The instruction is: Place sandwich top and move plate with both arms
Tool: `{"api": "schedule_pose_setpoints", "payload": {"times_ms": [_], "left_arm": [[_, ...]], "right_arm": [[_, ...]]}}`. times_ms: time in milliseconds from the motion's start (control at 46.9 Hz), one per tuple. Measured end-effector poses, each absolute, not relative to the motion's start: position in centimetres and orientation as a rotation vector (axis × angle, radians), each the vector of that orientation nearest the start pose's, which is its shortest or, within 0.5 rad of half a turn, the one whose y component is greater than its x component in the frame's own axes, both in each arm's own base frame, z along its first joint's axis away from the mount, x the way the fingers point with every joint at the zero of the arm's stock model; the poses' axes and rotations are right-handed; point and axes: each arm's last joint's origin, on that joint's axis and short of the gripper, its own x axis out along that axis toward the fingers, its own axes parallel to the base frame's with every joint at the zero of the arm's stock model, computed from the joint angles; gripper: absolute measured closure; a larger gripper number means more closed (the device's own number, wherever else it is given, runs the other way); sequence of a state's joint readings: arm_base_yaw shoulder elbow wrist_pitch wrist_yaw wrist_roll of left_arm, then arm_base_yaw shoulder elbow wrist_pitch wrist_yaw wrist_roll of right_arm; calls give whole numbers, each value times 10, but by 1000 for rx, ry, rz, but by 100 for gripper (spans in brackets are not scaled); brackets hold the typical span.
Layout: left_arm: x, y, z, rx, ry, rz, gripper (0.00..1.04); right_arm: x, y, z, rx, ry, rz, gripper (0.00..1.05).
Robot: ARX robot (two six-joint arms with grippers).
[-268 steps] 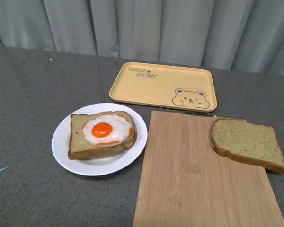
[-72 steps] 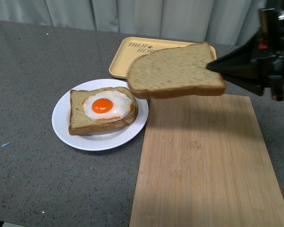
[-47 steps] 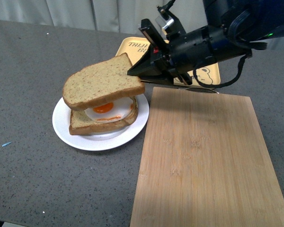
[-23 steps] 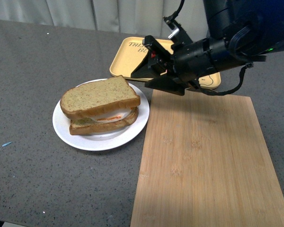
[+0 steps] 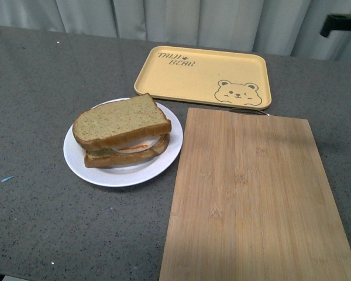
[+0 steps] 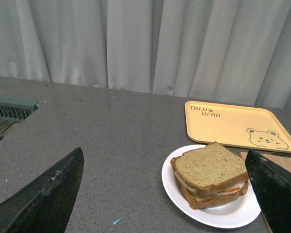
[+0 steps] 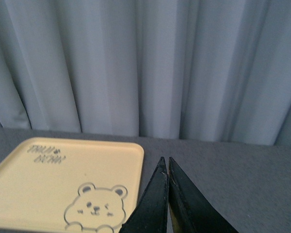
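Sandwich top [image 5: 120, 122]: lies flat on the lower slice [image 5: 126, 158], a little crooked. A bit of white and orange peeks out between them. This step looks finished to me.
Plate [image 5: 76, 165]: white and round, at 9 o'clock from the wooden board [image 5: 245, 193], just beside its edge. It holds the whole sandwich, so I think moving the plate moves everything at once.
Yellow tray [image 5: 187, 79]: at 12 o'clock from the board, with a bear drawn on it. Nothing lies in it.
Wooden board: nothing on it.
Left gripper [image 6: 163, 153]: wide open and holding nothing. It sits off toward 9 o'clock from the plate, maybe ready to take the rim.
Right gripper [image 7: 166, 162]: jaws pressed together with nothing between them. It is up by the tray and must open before it can help.
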State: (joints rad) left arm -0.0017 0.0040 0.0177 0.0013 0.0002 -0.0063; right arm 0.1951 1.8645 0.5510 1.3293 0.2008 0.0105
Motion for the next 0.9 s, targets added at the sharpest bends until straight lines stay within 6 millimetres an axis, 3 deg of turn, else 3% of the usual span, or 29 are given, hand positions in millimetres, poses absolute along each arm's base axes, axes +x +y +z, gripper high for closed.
{"api": "schedule_pose_setpoints", "payload": {"times_ms": [107,363,896], "left_arm": [[97,0,169,-6,-15,-2,7],[97,0,169,-6,-15,-2,7],[97,0,169,-6,-15,-2,7]], "right_arm": [[275,41,134,0,22,1,104],[227,22,145,1,19,-1,104],[174,0,161,3,16,-4,104]]}}
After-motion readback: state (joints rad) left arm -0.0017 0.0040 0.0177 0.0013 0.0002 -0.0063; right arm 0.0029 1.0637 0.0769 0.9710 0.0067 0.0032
